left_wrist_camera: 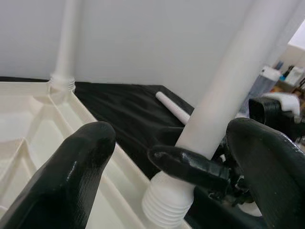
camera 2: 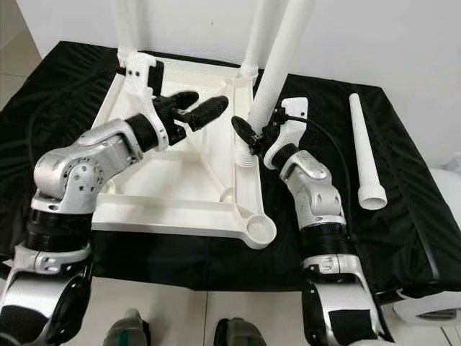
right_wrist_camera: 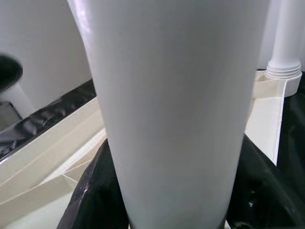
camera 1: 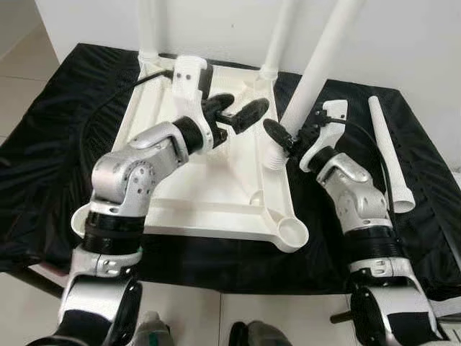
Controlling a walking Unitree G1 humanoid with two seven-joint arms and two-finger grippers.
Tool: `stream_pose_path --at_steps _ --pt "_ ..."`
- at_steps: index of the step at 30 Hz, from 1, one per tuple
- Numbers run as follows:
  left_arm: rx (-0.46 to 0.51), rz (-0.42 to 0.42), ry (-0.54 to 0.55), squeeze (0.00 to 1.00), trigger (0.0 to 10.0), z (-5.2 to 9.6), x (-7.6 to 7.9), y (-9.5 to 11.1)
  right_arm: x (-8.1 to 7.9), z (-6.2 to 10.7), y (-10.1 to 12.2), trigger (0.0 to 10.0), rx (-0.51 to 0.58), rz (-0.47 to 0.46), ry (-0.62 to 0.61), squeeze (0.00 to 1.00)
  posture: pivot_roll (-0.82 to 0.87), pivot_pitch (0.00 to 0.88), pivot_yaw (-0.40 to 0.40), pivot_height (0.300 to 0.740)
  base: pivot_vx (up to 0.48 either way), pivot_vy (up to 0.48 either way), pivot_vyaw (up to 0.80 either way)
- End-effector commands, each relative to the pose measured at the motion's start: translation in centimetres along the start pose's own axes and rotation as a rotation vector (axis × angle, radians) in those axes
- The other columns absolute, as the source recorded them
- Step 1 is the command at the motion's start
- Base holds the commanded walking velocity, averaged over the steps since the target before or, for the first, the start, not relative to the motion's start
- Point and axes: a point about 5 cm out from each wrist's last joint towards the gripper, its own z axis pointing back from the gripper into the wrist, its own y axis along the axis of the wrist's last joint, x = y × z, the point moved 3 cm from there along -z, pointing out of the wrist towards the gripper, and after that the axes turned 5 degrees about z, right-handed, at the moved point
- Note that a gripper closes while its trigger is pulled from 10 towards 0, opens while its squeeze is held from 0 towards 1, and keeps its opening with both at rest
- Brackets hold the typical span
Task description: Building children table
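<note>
White plastic parts are laid out on a black cloth [camera 1: 65,144]: an inverted tabletop [camera 1: 209,194] lies flat with its ribbed underside up, and two legs are seen already standing in the far corner sockets, one at the far left [camera 1: 148,29] and one at the far right [camera 1: 281,36]. A third leg [camera 2: 277,68] is held tilted by the right gripper [camera 2: 248,137], whose fingers are clamped round it just above the threaded end; that end is seen resting on the tabletop's right rim, partway along it and not in a socket. The near right socket [camera 1: 294,232] is empty. A fourth leg [camera 1: 389,155] lies loose on the cloth, well apart to the right. The left gripper [camera 1: 238,115] is held over the tabletop's middle with its fingers parted and nothing between them, pointed toward the held leg. The step in hand is judged to be the fitting of the third leg. For the next move, the threaded end would need to be brought to the empty near right socket, stood upright and turned in; steadying by the left gripper may be required. The near left socket is hidden by the left arm.
</note>
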Motion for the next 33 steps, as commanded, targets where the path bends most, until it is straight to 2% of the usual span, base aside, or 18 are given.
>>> stream_pose_path --at_steps 1,2,5,7,9,11,14,15,19,21,23,28,29,33 --pt "-0.020 -0.018 -0.013 0.00 10.0 -0.1 0.4 -0.7 0.3 0.3 0.4 10.0 0.019 -0.003 -0.022 0.00 0.07 0.004 -0.074 0.740 0.000 0.000 0.00" --pt "-0.027 -0.041 -0.008 0.00 10.0 0.1 0.4 -1.2 0.2 0.2 0.3 10.0 0.026 -0.033 -0.025 0.00 0.07 0.004 -0.079 0.740 0.000 0.000 0.00" --pt "-0.039 -0.060 0.002 0.00 10.0 0.2 0.5 -1.8 0.0 0.2 0.4 10.0 0.039 -0.026 -0.025 0.00 0.07 0.004 -0.079 0.740 0.000 0.000 0.00" --pt "-0.063 -0.156 0.026 0.00 10.0 0.6 0.4 -3.3 0.0 0.1 0.4 10.0 0.053 -0.030 -0.052 0.00 0.07 0.006 -0.086 0.740 0.000 0.000 0.00" --pt "-0.063 -0.156 0.026 0.00 10.0 0.6 0.4 -3.3 0.0 0.1 0.4 10.0 0.053 -0.030 -0.052 0.00 0.07 0.006 -0.086 0.740 0.000 0.000 0.00" --pt "-0.078 -0.236 0.031 0.00 10.0 1.0 0.5 -4.3 0.2 0.1 0.7 10.0 0.070 -0.019 -0.087 0.00 0.07 0.008 -0.085 0.740 0.000 0.000 0.00" --pt "-0.085 -0.272 0.031 0.00 10.0 1.1 0.5 -4.7 0.7 0.1 0.9 10.0 0.088 -0.003 -0.125 0.00 0.07 0.011 -0.084 0.740 0.000 0.000 0.00" --pt "-0.111 -0.316 0.019 0.00 10.0 1.4 0.5 -5.5 1.1 0.2 1.0 10.0 0.100 -0.005 -0.163 0.00 0.07 0.015 -0.083 0.740 0.000 0.000 0.00" --pt "-0.178 -0.335 -0.057 0.00 10.0 2.4 1.1 -7.9 1.6 0.3 1.0 10.0 0.107 -0.004 -0.220 0.00 0.07 0.021 -0.076 0.740 0.000 0.000 0.00" --pt "-0.178 -0.335 -0.057 0.00 10.0 2.4 1.1 -7.9 1.6 0.3 1.0 10.0 0.107 -0.004 -0.220 0.00 0.07 0.021 -0.076 0.740 0.000 0.000 0.00" --pt "-0.219 -0.362 -0.093 0.00 10.0 2.8 1.5 -9.4 1.9 0.5 1.0 10.0 0.101 0.016 -0.236 0.00 0.07 0.024 -0.072 0.740 0.000 0.000 0.00" --pt "-0.256 -0.376 -0.118 0.00 10.0 2.9 1.8 -10.5 2.4 0.8 0.9 10.0 0.094 0.030 -0.259 0.00 0.06 0.024 -0.070 0.740 0.000 0.000 0.00" --pt "-0.265 -0.401 -0.146 0.00 10.0 2.9 2.1 -10.9 2.7 1.0 0.8 10.0 0.090 0.035 -0.273 0.00 0.06 0.025 -0.069 0.740 0.000 0.000 0.00" --pt "-0.271 -0.415 -0.166 0.00 10.0 2.9 2.3 -11.1 2.7 1.0 0.8 10.0 0.087 0.041 -0.279 0.00 0.06 0.025 -0.068 0.740 0.000 0.000 0.00"
